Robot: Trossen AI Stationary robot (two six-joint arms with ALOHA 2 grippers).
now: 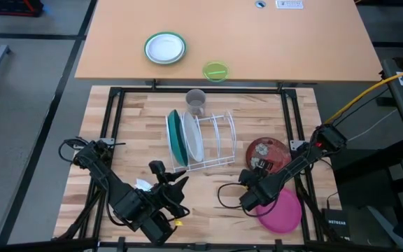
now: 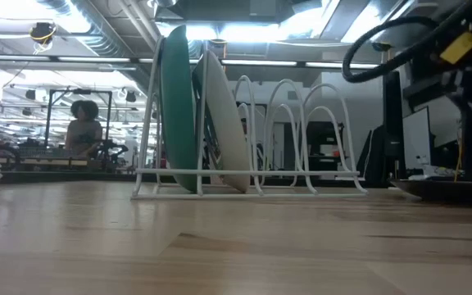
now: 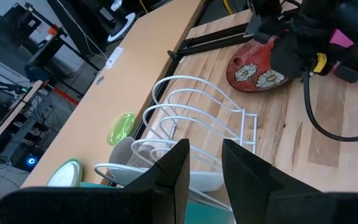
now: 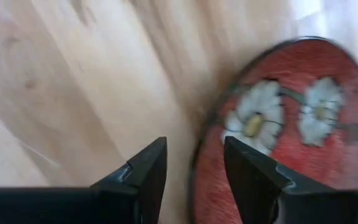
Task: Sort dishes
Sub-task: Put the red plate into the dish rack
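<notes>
Plates stand and lie in three places on the wooden desk (image 1: 138, 119). In the white wire dish rack (image 1: 215, 140) at the middle, the teal-green plate (image 1: 175, 134) stands upright in the leftmost slot and the plain white plate (image 1: 192, 136) leans just beside it on its right; the rack's other slots hold nothing. Right of the rack the dark red plate (image 1: 266, 151) with pale flower marks lies flat, and nearer, at the desk's right near corner, the magenta pink plate (image 1: 283, 210) lies flat, partly under the right arm.

Right gripper (image 4: 194, 165) hangs low at the near-left rim of the dark red plate – its fingers stand part open, one over bare wood, the other over the plate's edge, holding nothing. Left gripper (image 3: 204, 168) waits at the near left of the desk, pointing toward the rack, its fingers a narrow gap apart and empty.

Behind the rack a grey cup (image 1: 196, 102) stands. On the far tan desk (image 1: 292, 42) sit a small green-rimmed white plate (image 1: 165, 47) and a small lime-green dish (image 1: 215, 71) – well apart from the rack
</notes>
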